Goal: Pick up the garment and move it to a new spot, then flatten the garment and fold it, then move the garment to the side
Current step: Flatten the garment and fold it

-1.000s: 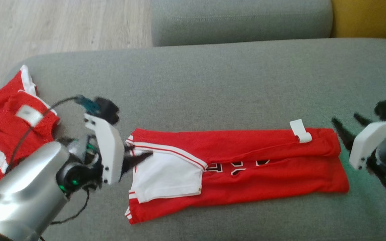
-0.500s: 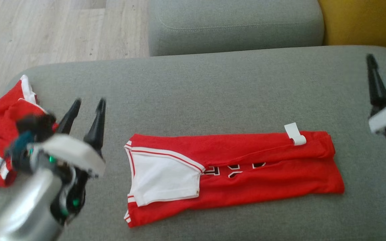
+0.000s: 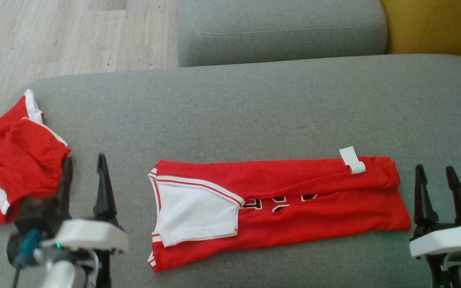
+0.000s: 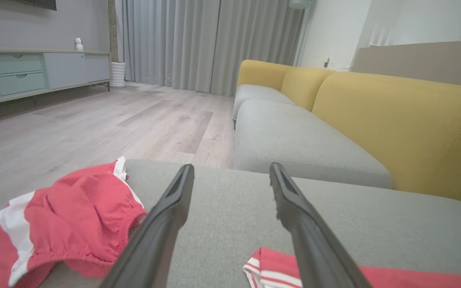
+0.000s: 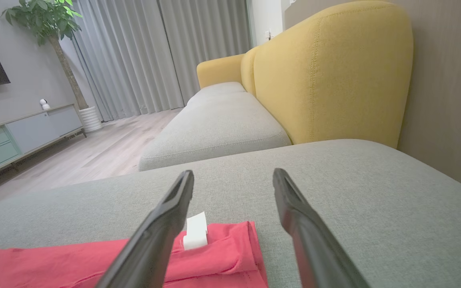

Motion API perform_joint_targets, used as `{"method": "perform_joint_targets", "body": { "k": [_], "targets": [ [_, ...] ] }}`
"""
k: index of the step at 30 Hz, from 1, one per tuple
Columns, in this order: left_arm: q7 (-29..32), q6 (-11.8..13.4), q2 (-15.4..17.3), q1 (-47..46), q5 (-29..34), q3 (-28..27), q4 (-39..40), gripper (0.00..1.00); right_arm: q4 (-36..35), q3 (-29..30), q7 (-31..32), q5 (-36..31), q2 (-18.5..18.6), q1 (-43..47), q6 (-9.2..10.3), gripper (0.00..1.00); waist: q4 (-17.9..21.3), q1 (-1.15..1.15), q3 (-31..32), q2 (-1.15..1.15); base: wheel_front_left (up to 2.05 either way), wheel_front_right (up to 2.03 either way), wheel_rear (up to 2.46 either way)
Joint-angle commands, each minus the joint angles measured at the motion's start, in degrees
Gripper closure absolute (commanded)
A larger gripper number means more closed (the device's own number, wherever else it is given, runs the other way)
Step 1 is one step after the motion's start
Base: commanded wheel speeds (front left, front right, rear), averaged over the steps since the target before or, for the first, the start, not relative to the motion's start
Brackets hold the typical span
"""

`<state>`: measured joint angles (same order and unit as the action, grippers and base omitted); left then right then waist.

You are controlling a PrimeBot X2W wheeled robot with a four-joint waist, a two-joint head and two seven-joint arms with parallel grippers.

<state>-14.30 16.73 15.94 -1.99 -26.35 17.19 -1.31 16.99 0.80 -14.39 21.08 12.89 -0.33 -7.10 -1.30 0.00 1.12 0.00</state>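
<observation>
Our left gripper [image 3: 85, 159] and right gripper [image 3: 433, 168] gaped empty, flanking the lengthwise-folded red jersey [image 3: 294, 200]; we judged a crosswise fold next.

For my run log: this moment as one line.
shirt: folded, flat on couch | left gripper: open, empty | right gripper: open, empty | shorts: crumpled, far left

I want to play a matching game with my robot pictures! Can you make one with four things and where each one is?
Things:
1. folded red garment
2. crumpled red garment
3. white tag
4. left claw

Places:
A. open and empty, between the two garments
B. lying flat in the middle of the grey cushion
C. at the cushion's left edge
D. on the folded garment's right end

Pairs: 1-B, 2-C, 3-D, 4-A
</observation>
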Motion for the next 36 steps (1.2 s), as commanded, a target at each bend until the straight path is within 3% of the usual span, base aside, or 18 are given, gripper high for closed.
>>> {"method": "perform_joint_targets", "body": {
  "k": [1, 10, 16, 19, 27, 32, 36],
  "targets": [
    [-0.69, -1.02, -0.76, -1.29, 1.52, -3.68, 1.61, 0.00, -2.05, -0.41, -0.55, -0.55, 0.32, -1.13, -0.39, 0.00, 0.10, 0.00, -0.03, 0.00, 0.00, 0.00, 0.00],
    [-0.69, -7.97, -8.86, 1.08, 7.69, -8.63, -0.10, 0.00, -0.78, 0.37, 1.68, -1.34, 0.36, -1.39, -0.39, 0.00, -0.70, 0.00, 0.10, 0.00, 0.00, 0.00, 0.00],
    [-0.69, -11.20, -11.35, 1.73, 9.91, -11.59, -1.07, 0.00, 1.22, 0.35, 6.12, -0.66, 0.86, -3.19, -0.39, 0.00, -1.32, 0.00, -0.14, 0.00, 0.00, 0.00, 0.00],
    [-0.70, -12.58, -12.00, 1.26, 10.71, -12.24, -1.65, 0.00, 3.22, -2.46, 10.37, 3.45, 2.67, -6.28, -0.39, 0.00, -1.60, 0.00, -0.71, 0.00, 0.00, 0.00, 0.00],
    [-0.70, -14.53, -12.83, -0.40, 11.91, -12.30, -3.34, 0.00, 16.32, -4.32, 24.62, 9.47, 7.32, -15.94, -0.39, 0.00, -3.61, 0.00, -2.56, 0.00, 0.00, 0.00, 0.00],
    [-0.70, -14.88, -12.98, -1.01, 12.16, -12.45, -4.41, 0.00, 25.82, -4.07, 33.75, 11.96, 7.38, -19.05, -0.39, 0.00, -5.21, 0.00, -2.99, 0.00, 0.00, 0.00, 0.00],
    [-0.70, -15.18, -13.02, -1.03, 12.06, -12.85, -5.18, 0.00, 30.29, -3.84, 36.29, 14.04, 6.18, -20.16, -0.39, 0.00, -5.82, 0.00, -3.31, 0.00, 0.00, 0.00, 0.00]
  ]
}}
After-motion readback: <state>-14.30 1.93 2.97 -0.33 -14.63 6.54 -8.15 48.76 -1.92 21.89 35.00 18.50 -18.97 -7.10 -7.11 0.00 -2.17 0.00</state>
